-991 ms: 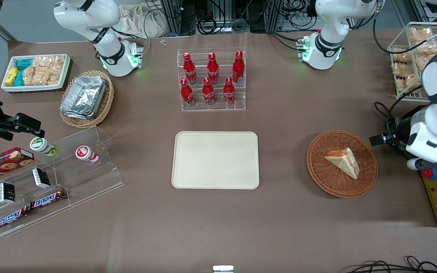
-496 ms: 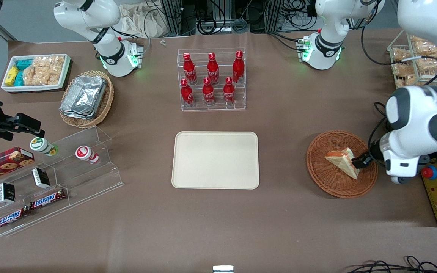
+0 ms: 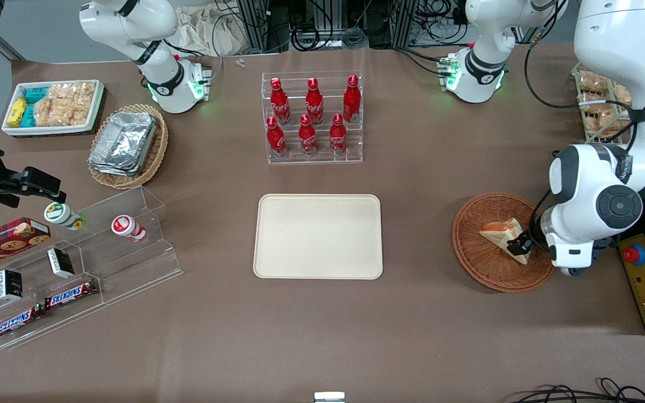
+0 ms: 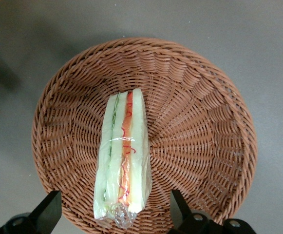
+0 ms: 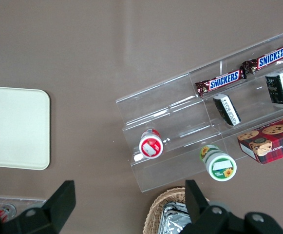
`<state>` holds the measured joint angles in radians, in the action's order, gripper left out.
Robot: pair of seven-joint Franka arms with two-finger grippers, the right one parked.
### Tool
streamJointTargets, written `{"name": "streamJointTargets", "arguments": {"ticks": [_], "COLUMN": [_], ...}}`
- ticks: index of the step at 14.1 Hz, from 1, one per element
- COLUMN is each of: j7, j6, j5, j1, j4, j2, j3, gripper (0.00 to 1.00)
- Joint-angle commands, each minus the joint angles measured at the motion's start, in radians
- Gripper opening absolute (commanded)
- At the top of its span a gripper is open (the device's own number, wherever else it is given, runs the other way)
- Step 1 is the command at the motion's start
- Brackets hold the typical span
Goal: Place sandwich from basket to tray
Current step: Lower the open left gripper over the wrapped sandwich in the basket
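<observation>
Brown worktop (image 3: 423, 313), matte, carrying snack displays at both ends.

Basket (image 3: 485, 268) sits toward the working arm's end. Sandwich (image 3: 501, 235) lies in it, wrapped in clear film, bread pale with orange-red and green layers; in the wrist view the sandwich (image 4: 122, 156) lies on edge near the basket's (image 4: 195, 112) middle, layers facing the camera.

Gripper (image 3: 522, 245) is well above the basket, at the sandwich's end that is nearer the front camera. Wrist view shows the gripper (image 4: 114, 209) with fingers (image 4: 47, 210) spread wide, one on each side of the sandwich's wrapped end, gaps visible on both sides. Nothing held. The tips do not touch the wicker.

Tray (image 3: 318, 236) lies flat at mid-worktop, well apart from the basket, nothing on it.

Bottle rack (image 3: 313, 117) with six red bottles stands farther from the front camera than the tray. Toward the parked arm's end: tan basket of foil trays (image 3: 126, 144), white tray of snack packets (image 3: 54, 106), clear stepped stand (image 3: 76, 263) with two small cups, dark packets, Snickers bars (image 3: 70, 293) and a cookie box (image 3: 3, 239). Wire rack of bagged snacks (image 3: 599, 106) stands at the working arm's end, partly hidden by the arm.
</observation>
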<state>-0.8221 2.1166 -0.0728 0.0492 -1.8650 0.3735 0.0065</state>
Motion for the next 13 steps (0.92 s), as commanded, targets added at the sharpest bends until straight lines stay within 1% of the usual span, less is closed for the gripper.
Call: {"name": "streamJointTargets", "arguments": {"ticks": [1, 8, 11, 13], "j7": [-0.029, -0.029, -0.029, -0.029], "j6": [0.072, 0.075, 0.078, 0.115], "j5": [-0.018, -0.019, -0.019, -0.018], "j1": [0.006, 0.008, 0.006, 0.006], "j4": [-0.046, -0.049, -0.08, -0.101], "j2": [-0.004, 0.018, 0.019, 0.021], "j3": [0.001, 0.0, 0.0, 0.0], "gripper": [1.0, 1.0, 1.0, 1.0]}}
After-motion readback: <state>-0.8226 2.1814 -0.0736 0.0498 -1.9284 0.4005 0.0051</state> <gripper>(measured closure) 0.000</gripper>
